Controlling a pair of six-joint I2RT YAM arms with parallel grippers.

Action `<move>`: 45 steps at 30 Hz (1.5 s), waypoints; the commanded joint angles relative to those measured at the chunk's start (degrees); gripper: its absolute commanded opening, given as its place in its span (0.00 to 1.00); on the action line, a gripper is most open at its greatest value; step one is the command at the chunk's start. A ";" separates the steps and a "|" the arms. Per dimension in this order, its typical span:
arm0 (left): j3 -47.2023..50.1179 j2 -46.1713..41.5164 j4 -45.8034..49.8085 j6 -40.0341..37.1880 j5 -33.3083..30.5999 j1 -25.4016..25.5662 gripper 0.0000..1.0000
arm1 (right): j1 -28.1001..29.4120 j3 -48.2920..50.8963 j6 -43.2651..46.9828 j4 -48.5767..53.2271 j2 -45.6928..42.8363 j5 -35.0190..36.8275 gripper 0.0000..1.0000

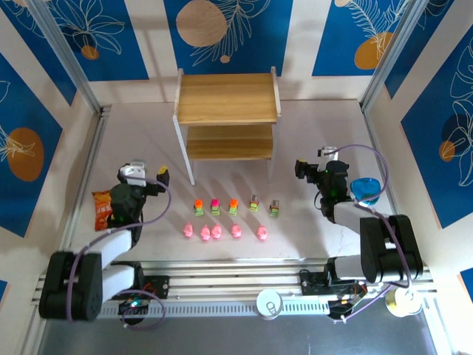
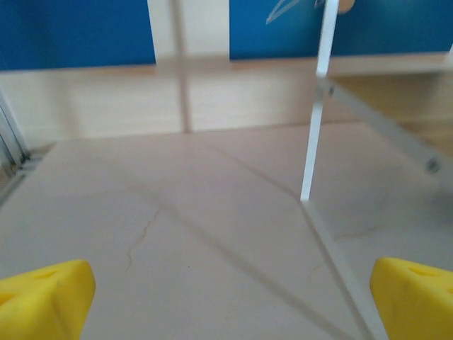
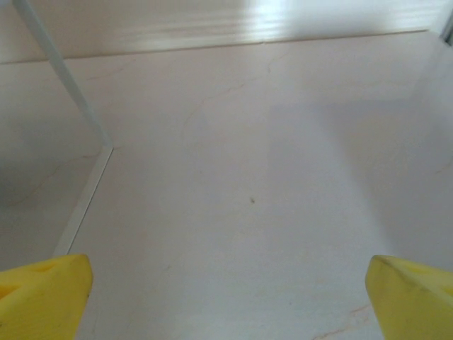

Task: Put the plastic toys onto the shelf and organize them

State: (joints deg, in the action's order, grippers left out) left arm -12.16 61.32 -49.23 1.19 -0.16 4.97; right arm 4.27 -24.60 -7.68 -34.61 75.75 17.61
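Since both boards of the shelf [image 1: 225, 96] are bare, I'd say the job hasn't started: 0 of 10 placed. The shelf stands at the far edge of the table [image 1: 140, 140], about mid-width. All the toys [image 1: 236, 231] sit on the table in front of it, twd the near edge, in two rows. Back row: five green cars [image 1: 215, 206], three w/ orange or magenta tops on the left, two w/ duller tops on the right. Front row: five pink figures [image 1: 205, 233], two of them touching or nearly so, can't tell which.

Left gripper [image 2: 226, 304] hovers over bare table left of the rows, fingers spread wide, nothing btwn them; its camera looks at the shelf's white front leg. Right gripper [image 3: 226, 297] is right of the rows, fingers wide apart too, nothing held.

Further out, a snack bag [image 1: 101, 209] lies by the left edge beside the left arm, and a blue bowl [image 1: 365, 188] sits by the right arm; neither belongs on the shelf.

Left to do: every pick, every placement, plus lining them up, prob. cars on one board, figures on the other.
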 commanded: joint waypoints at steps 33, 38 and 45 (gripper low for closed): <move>-5.62 -30.97 53.18 11.04 -28.11 32.36 1.00 | 68.04 -11.87 -65.75 83.43 -18.78 53.33 0.99; -6.38 -28.21 52.66 10.65 -28.77 33.01 1.00 | 73.71 -18.34 -75.44 91.87 -7.04 54.90 0.99; -6.47 -27.23 52.31 10.61 -28.58 33.08 1.00 | 75.70 -20.69 -69.24 83.01 -1.16 47.22 0.99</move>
State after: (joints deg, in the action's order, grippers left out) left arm -16.67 33.74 3.88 11.68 -27.57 37.43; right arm 79.53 -44.58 -76.42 50.85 73.89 67.00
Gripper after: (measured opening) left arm 0.996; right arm 0.997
